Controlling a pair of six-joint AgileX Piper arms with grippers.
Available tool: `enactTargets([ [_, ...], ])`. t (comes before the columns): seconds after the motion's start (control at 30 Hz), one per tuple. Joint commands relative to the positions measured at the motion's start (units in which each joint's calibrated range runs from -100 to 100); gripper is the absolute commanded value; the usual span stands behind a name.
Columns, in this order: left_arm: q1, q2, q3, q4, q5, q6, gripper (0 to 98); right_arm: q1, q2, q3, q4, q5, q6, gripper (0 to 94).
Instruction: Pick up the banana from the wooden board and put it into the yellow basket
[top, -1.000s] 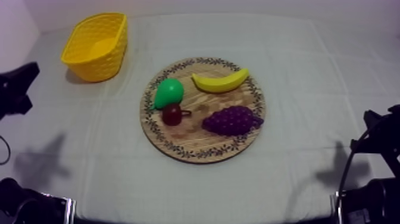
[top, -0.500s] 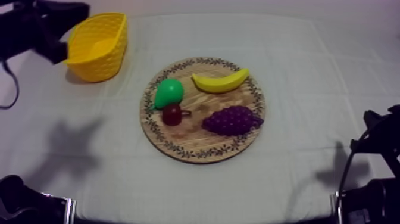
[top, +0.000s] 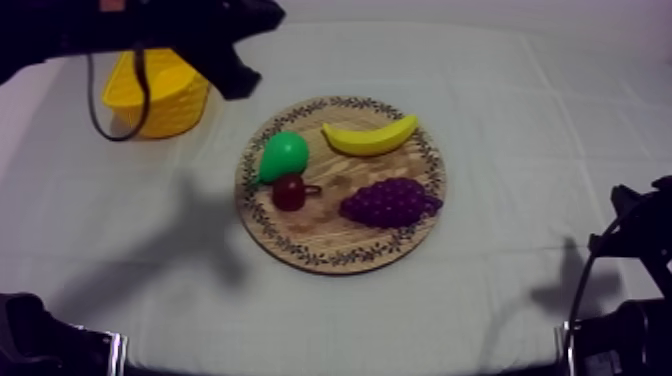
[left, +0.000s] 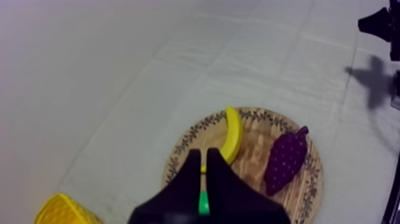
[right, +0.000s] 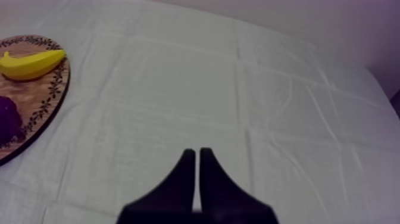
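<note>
Two clenched, empty: left tool (left: 202, 156) between basket (top: 165, 112) and board (top: 330, 248); right tool (right: 197, 154) over cloth (right: 178, 77); top view: pear (top: 283, 157).

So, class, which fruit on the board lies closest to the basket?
The green pear, on the board's side facing the basket; banana, grapes and small red fruit lie farther.

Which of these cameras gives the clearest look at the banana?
The top view: the banana lies whole and unobstructed on the wooden board. The left wrist view also shows it, lengthwise, just beyond the shut left gripper. The right wrist view shows it farther off, lying by the board's patterned rim.
</note>
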Motion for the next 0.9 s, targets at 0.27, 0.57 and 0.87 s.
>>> enactTargets([
  [0.27,-0.83,12.34,-4.03,1.56,0.96,-2.18,3.6,0.03,-0.05,0.05,0.01,0.01,0.00,0.4],
  [0.57,-2.69,20.43,-7.14,5.19,3.18,-6.67,6.3,0.03,-0.05,0.05,0.01,0.01,0.00,0.4],
  [0.87,-3.84,23.33,-3.97,5.53,-0.32,-5.62,24.8,0.03,-0.05,0.05,0.01,0.01,0.00,0.4],
])
